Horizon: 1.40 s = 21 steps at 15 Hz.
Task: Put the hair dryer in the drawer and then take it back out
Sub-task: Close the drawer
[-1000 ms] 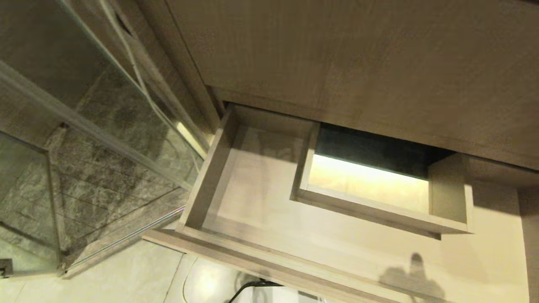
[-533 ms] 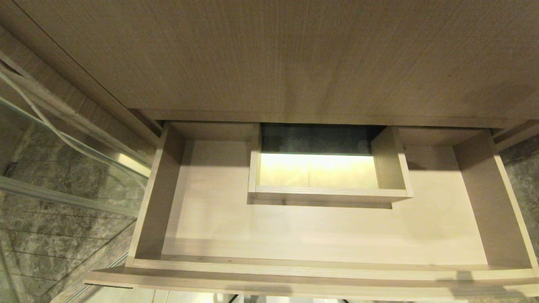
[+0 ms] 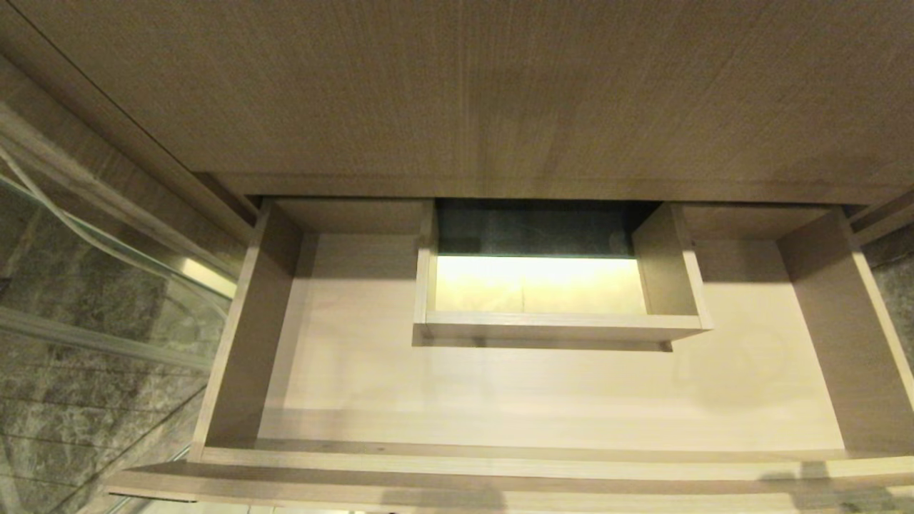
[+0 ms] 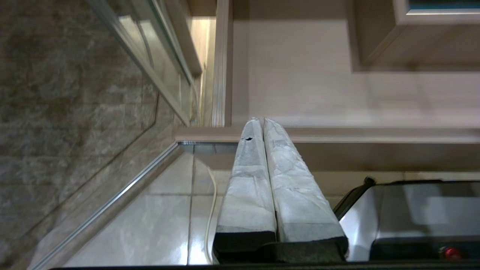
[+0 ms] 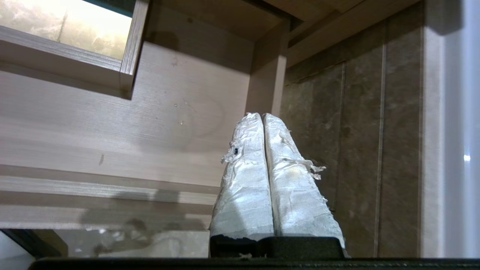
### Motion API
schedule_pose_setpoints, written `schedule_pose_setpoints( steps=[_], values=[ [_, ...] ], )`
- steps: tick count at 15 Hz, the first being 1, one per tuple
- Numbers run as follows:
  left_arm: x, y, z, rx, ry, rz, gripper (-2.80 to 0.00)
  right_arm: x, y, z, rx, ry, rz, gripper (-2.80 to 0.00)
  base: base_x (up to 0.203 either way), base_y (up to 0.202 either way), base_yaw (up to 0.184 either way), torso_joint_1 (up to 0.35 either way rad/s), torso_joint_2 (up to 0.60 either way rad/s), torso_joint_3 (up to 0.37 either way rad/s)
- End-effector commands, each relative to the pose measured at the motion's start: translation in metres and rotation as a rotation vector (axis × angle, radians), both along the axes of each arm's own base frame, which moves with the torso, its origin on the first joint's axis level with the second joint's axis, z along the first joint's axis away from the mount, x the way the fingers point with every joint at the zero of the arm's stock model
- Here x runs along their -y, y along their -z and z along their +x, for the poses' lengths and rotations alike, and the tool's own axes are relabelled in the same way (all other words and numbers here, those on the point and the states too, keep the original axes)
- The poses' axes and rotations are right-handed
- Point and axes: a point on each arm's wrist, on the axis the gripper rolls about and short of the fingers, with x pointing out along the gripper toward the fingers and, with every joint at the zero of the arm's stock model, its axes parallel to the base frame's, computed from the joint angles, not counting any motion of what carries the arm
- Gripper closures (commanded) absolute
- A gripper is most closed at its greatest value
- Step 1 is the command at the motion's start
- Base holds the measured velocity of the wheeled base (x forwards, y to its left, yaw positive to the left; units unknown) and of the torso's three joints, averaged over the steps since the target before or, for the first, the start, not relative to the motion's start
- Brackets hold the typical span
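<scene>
The drawer (image 3: 500, 385) stands pulled open. The left gripper (image 4: 262, 122) hangs near its left front corner, fingers pressed together, holding nothing. The right gripper (image 5: 262, 115), equally closed and bare, sits at the right end.

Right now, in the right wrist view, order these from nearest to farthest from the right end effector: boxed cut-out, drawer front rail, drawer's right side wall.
1. Drawer front rail, just below the shut right end effector.
2. Drawer's right side wall, beyond the tips.
3. Boxed cut-out, far across the drawer floor.

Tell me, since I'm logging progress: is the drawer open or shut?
Open. The drawer is pulled out from under the cabinet front, its floor and boxed cut-out exposed; no hair dryer in it.
</scene>
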Motion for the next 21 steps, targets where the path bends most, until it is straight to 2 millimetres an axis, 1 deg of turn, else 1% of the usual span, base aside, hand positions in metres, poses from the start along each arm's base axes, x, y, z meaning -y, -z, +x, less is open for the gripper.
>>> schedule_pose_setpoints(
  steps=[1, 7, 9, 11, 12, 14, 16, 18, 20, 21],
  values=[
    [0.000, 0.001, 0.000, -0.004, 0.001, 0.000, 0.00, 0.000, 0.003, 0.000, -0.012, 0.007, -0.004, 0.00, 0.000, 0.000, 0.000, -0.076, 0.36, 0.275],
    [0.000, 0.001, 0.000, -0.004, 0.001, 0.000, 0.00, 0.000, 0.005, 0.000, -0.020, 0.010, -0.006, 0.00, 0.000, 0.000, 0.000, -0.040, 0.29, 0.178],
    [0.000, 0.001, 0.000, -0.004, 0.001, 0.000, 0.00, 0.000, 0.022, -0.001, -0.190, 0.058, -0.028, 0.00, 0.000, 0.000, 0.000, -0.002, 0.08, 0.042],
    [0.000, 0.001, 0.000, -0.004, 0.001, 0.000, 0.00, 0.001, 0.020, 0.003, -0.331, 0.154, -0.074, 0.00, 0.000, 0.000, 0.000, 0.002, 0.03, 0.047],
    [0.000, 0.001, 0.000, -0.004, 0.001, 0.000, 0.00, 0.001, 0.021, 0.004, -0.442, 0.207, -0.117, 0.00, 0.000, 0.000, 0.000, 0.002, 0.01, 0.027],
    [0.000, 0.001, 0.000, -0.004, 0.001, 0.000, 0.00, 0.003, 0.024, 0.006, -0.595, 0.253, -0.176, 0.00, 0.000, 0.000, 0.000, 0.003, 0.01, 0.045],
    [0.000, 0.001, 0.000, -0.004, 0.001, 0.000, 0.00, 0.009, 0.035, 0.013, -0.896, 0.426, -0.263, 0.00, 0.000, 0.000, 0.000, 0.002, 0.00, 0.042],
    [0.000, 0.001, 0.000, -0.004, 0.001, 0.000, 0.00, 0.011, 0.046, 0.011, -1.188, 0.534, -0.366, 0.00, 0.000, 0.000, 0.000, 0.003, 0.01, 0.017],
    [0.000, 0.001, 0.000, -0.004, 0.001, 0.000, 0.00, 0.013, 0.054, 0.015, -1.385, 0.538, -0.418, 0.00, 0.000, 0.000, 0.000, 0.000, 0.00, 0.000],
    [0.000, 0.001, 0.000, -0.004, 0.001, 0.000, 0.00, 0.013, 0.057, 0.014, -1.430, 0.539, -0.428, 0.00, 0.000, 0.000, 0.000, 0.000, 0.00, 0.000]
  ],
)
